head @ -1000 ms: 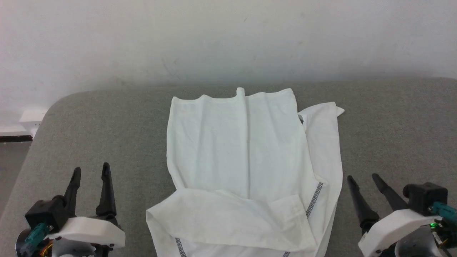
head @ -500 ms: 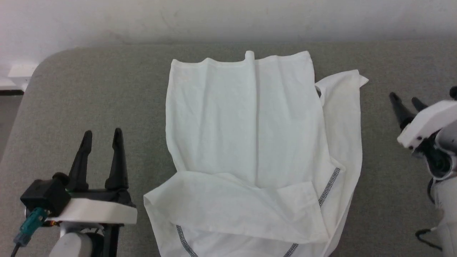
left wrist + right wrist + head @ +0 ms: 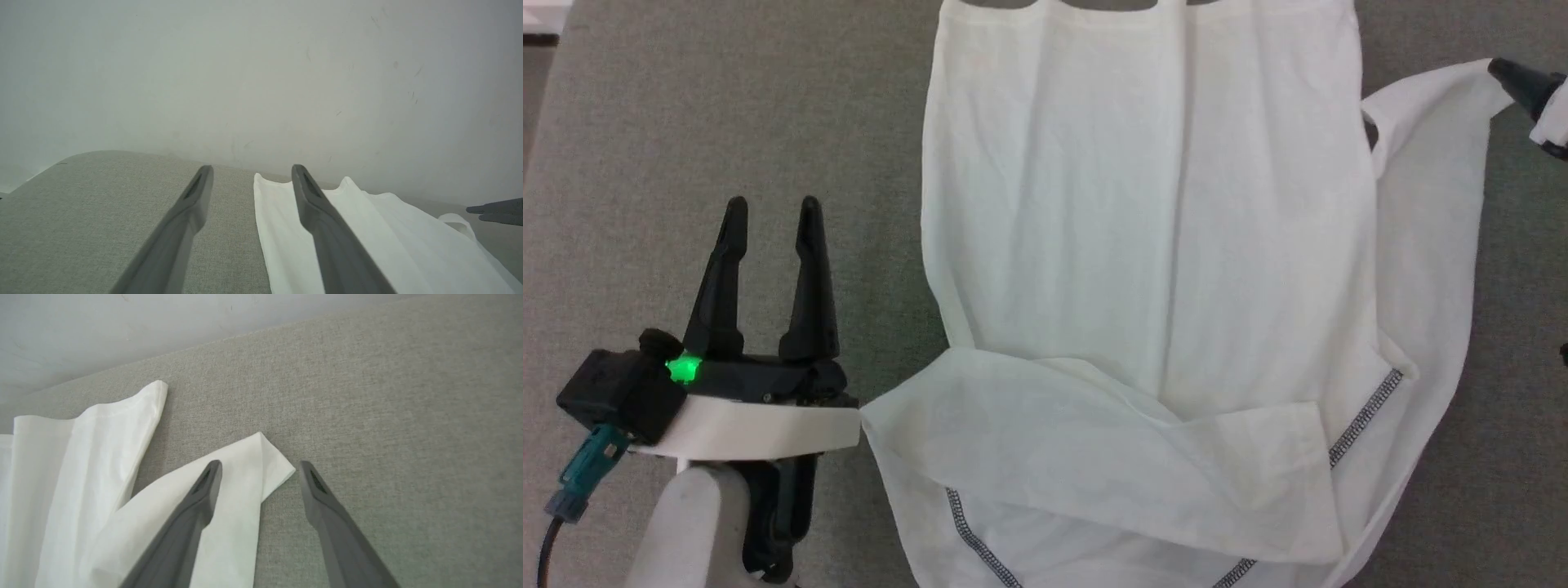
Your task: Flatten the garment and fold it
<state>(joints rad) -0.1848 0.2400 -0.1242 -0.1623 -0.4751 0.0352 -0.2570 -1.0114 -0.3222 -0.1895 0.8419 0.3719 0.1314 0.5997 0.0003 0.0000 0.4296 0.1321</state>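
garment (image 3: pixel 1143 245): white shirt lying mostly flat on the grey padded surface (image 3: pixel 727 98), centre of the head view, far hem cut off at the top edge.
long axis: near-far. body panel has several lengthwise creases, with a raised ridge near the middle.
near end: a band is folded back over the body, with speckled seam stitching (image 3: pixel 1364 420) showing at near right.
loose flap (image 3: pixel 1437 163): probably a sleeve, fanned out on the right side, far corner pointing right.
right gripper (image 3: pixel 260 465): jaws apart, gripping nothing. it straddles that far corner, 1 finger over cloth and 1 over bare surface. contact with the cloth: cannot tell.
left gripper (image 3: pixel 773 206): jaws apart, empty, over bare surface just left of the garment by its near-left corner, fingers pointing far.
key relation: the flap corner sits between the right fingers, and the cloth runs left and near from there. right arm is clearly nearer; left has the whole body panel in between.
step (my read): flattening, no real fold yet.
risk: thin fabric, so a pinch may catch 1 layer or drag the body panel.
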